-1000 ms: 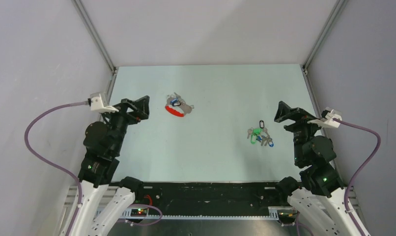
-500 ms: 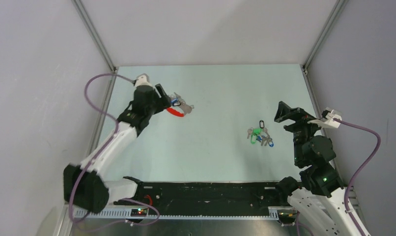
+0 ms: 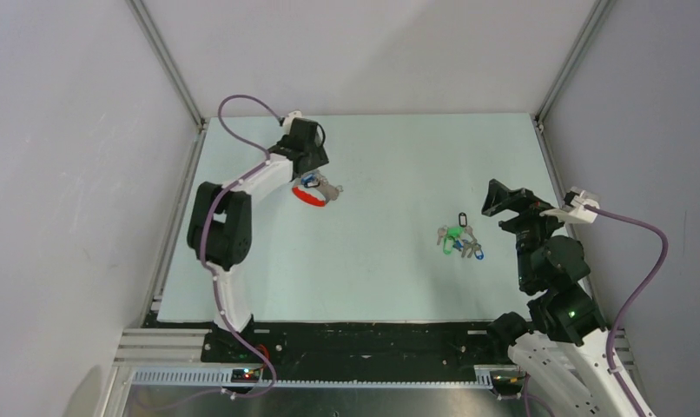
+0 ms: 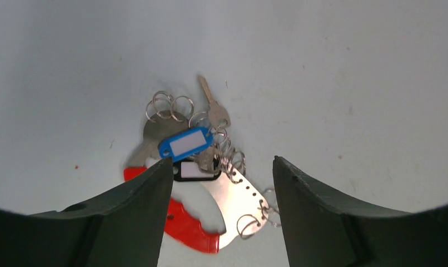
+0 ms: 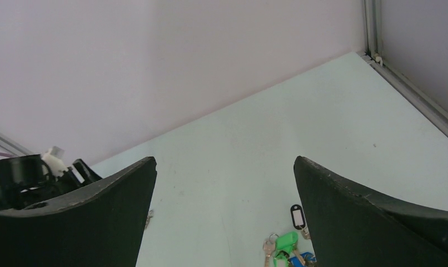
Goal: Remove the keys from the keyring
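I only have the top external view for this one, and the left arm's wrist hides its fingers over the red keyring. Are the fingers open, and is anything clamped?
Observer: In the left wrist view the left gripper is open. Its fingers straddle the keyring and are not clamped on it.
Operator: Which tags are on it? I only make out blue.
Observer: A blue tag lies partly over a black tag. Both have white labels.
Operator: And the right gripper?
Observer: The right wrist view shows the right gripper open with nothing between its fingers. The green-tagged bunch lies at the bottom edge of that picture.
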You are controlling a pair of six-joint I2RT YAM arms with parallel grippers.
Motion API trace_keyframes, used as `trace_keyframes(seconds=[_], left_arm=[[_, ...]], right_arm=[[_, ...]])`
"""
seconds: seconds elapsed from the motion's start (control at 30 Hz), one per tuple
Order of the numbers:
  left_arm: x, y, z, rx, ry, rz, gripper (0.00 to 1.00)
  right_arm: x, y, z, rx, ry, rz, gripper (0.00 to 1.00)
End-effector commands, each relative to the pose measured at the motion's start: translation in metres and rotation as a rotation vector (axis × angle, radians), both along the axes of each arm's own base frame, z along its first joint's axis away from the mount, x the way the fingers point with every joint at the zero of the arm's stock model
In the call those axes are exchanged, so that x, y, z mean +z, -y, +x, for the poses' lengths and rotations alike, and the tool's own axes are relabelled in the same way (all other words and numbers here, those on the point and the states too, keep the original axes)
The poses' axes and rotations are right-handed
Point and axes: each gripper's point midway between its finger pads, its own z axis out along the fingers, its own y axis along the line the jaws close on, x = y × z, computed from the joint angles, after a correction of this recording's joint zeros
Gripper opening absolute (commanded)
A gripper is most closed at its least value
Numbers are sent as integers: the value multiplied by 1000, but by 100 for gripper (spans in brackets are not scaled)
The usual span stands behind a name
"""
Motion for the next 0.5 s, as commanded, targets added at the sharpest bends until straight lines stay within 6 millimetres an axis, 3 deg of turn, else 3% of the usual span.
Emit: trace_keyframes(seconds=[0.0, 0.1, 0.13, 0.17, 0.2, 0.4, 0.47], left_arm=[[-3, 0, 18, 8, -24, 55, 71], [-30, 7, 21, -18, -139, 72, 70], [-43, 7, 11, -35, -215, 85, 70], [-50, 11, 18, -51, -241, 93, 66], [-59, 11, 9, -69, -306, 102, 64], [-74, 12, -17, -108, -398, 94, 41], [-73, 14, -29, -149, -416, 91, 23]], right_arm=[[17, 2, -4, 1, 42, 35, 99], [19, 1, -4, 10, 49, 38, 99], [19, 1, -4, 13, 51, 40, 99], [20, 1, -5, 13, 54, 42, 99], [19, 1, -5, 14, 53, 41, 99], [20, 1, -5, 16, 54, 45, 99], [20, 1, -5, 16, 53, 44, 99]])
